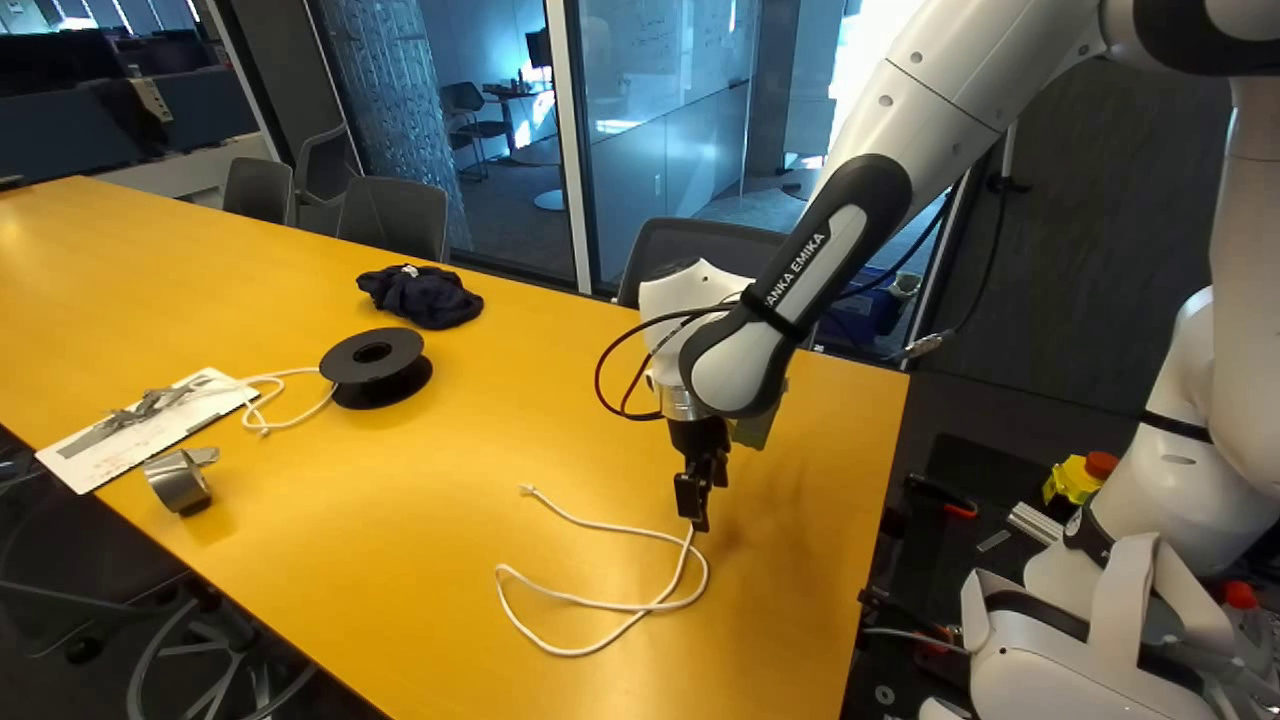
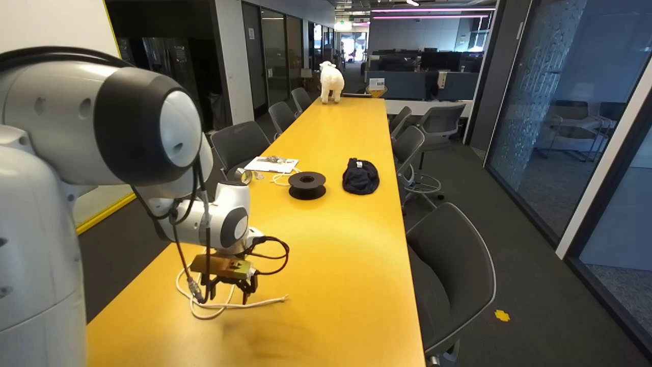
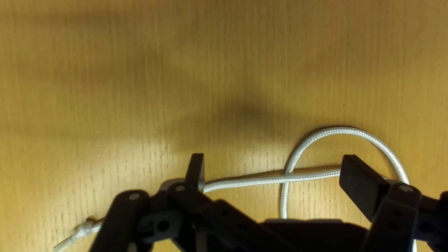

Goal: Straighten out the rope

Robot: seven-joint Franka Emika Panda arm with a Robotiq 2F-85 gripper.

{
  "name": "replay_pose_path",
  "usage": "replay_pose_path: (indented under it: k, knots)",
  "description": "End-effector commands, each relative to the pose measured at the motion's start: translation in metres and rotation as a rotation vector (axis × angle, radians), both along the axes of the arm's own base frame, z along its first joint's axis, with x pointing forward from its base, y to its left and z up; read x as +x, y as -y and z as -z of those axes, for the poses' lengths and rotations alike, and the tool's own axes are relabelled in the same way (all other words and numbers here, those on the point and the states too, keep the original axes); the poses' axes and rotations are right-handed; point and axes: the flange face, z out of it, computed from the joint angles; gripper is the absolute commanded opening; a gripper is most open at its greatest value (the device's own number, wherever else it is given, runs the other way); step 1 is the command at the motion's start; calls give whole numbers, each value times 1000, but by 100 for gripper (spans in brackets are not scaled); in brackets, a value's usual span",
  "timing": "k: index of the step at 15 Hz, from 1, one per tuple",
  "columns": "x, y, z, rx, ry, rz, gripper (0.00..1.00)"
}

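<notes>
The white rope (image 1: 640, 608) lies in loops and curves near the robot's end of the yellow table. It crosses itself in an exterior view, and one loose end points toward the spool. It is partly hidden behind the arm in an exterior view (image 2: 265, 303). My gripper (image 1: 697, 500) points down over the rope. It also shows in an exterior view (image 2: 229, 296). In the wrist view the gripper (image 3: 273, 168) is open. A crossing of the rope (image 3: 252, 181) shows between its fingers. A knotted end shows at lower left. Whether the fingertips touch the rope I cannot tell.
A black spool (image 1: 372, 355), a dark cloth (image 1: 420, 295), a roll of tape (image 1: 178, 480) and a flat white strip (image 1: 140, 430) lie farther along the table (image 1: 480, 420). A white cable (image 1: 292, 421) lies between strip and spool. Chairs (image 2: 453, 275) stand along the table.
</notes>
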Motion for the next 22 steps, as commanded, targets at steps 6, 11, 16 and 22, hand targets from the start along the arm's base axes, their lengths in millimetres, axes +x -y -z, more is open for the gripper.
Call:
replay_pose_path:
  k: [6, 11, 16, 22]
  knots:
    - [27, 18, 17, 31, 127, 366, 100]
    - [41, 49, 24, -64, 296, 535, 100]
    - [49, 68, 33, -205, 338, 640, 100]
    - [46, 61, 38, -217, 192, 797, 100]
